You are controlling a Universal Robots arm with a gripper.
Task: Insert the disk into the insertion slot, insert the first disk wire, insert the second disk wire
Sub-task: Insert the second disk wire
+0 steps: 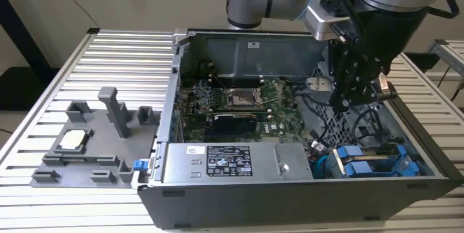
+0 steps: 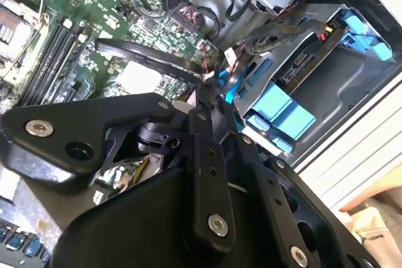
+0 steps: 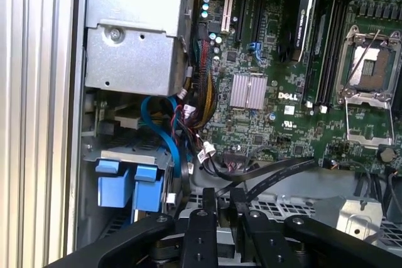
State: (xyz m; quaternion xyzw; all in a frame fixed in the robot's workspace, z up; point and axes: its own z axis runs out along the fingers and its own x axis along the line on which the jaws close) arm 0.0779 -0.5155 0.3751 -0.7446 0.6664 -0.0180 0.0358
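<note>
The pincer looked nearly closed on nothing, at 12 o'clock from the disk. The disk seemed stiff; hold its blue tabs.

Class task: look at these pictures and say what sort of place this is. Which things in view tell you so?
Probably a robotics lab or test workcell. An open computer case lies on a slatted metal table, a grey fixture tray for parts sits beside it, and a robot arm reaches down into the case.
</note>
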